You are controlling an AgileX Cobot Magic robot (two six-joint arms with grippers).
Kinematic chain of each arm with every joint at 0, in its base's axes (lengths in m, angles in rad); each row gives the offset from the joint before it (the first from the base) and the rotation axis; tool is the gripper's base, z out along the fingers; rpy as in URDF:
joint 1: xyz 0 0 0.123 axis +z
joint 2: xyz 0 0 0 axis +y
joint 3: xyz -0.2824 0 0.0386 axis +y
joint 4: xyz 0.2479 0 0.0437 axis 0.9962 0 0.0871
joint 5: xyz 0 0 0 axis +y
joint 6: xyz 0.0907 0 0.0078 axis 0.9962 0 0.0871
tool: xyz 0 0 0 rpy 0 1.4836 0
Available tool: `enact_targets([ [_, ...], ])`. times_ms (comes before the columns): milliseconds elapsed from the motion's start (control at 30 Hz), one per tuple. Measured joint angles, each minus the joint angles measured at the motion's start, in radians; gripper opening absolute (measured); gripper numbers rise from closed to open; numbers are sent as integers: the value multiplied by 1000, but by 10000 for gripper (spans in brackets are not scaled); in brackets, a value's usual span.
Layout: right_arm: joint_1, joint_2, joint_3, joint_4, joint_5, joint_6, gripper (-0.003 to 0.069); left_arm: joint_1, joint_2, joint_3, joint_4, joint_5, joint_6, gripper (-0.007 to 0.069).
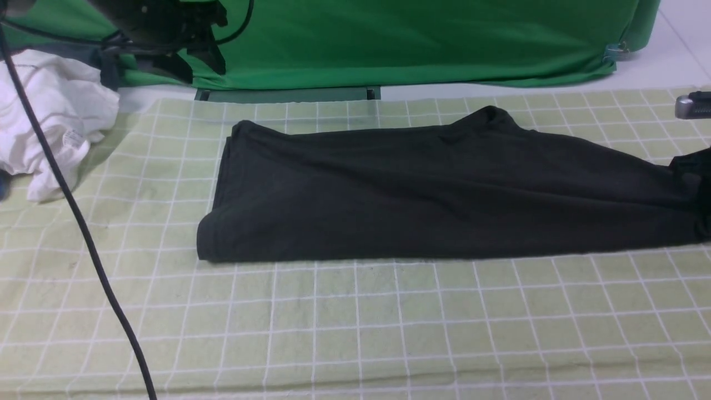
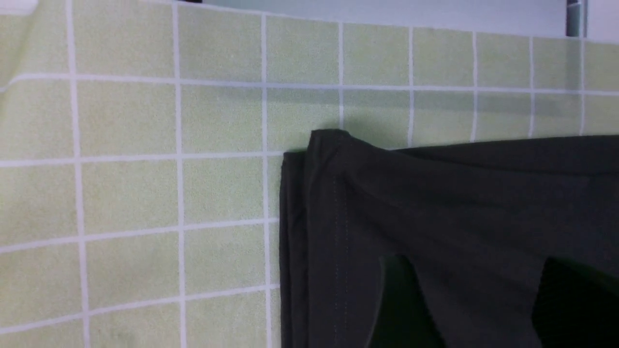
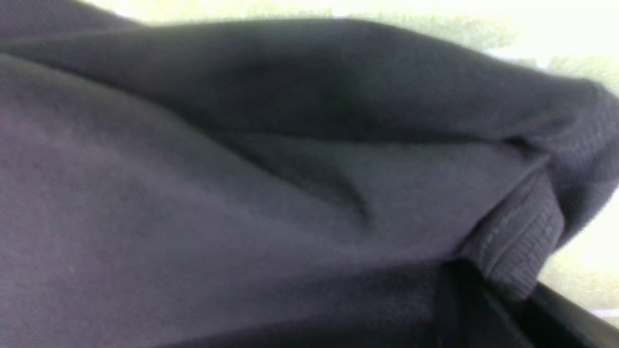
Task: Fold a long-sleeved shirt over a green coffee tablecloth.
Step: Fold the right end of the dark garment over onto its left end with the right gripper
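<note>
Behind the desk hung a bright green drape (image 1: 416, 39), and across the desk itself lay the pale yellow-green checked tablecloth (image 1: 355, 322) with its grid of thin white lines. The black long-sleeved shirt (image 1: 433, 194) rested on the middle of that cloth, folded into a long band. Its rounded folded end pointed to the robot's left and its other end ran out to the right edge of the front view. A crumpled white garment (image 1: 50, 116) sat at the far left of the cloth, well apart from the shirt, and a black cable (image 1: 83, 233) slanted down in front of it.

The left arm (image 1: 161, 28) was raised high at the back left. From its wrist camera, the left pincer (image 2: 483, 309) stood wide, its dark fingers (image 2: 396, 309) apart above the shirt's stitched corner and holding nothing.

The right pincer (image 1: 695, 166) was down at the shirt's right end. Its wrist view was filled with blurred dark fabric and a ribbed hem (image 3: 522, 241), and it had closed on the cloth.
</note>
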Motion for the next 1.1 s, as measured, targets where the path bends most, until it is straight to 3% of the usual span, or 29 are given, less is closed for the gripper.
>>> enact_targets([
  [167, -6, 0, -23, 4, 8, -2, 36, -3, -163, 237, -23, -3, 2, 317],
  [267, -6, 0, -26, 4, 9, -2, 36, -21, -287, 509, -25, -19, 4, 283],
  [567, -6, 0, -27, 6, 9, 0, 33, -45, -313, 818, 50, -201, -7, 302],
  [767, -6, 0, -27, 6, 9, 18, 33, -45, -313, 892, -30, -297, 4, 367],
  [1100, -6, 0, -27, 6, 8, 23, 33, -45, -315, 967, -16, -373, 12, 425],
])
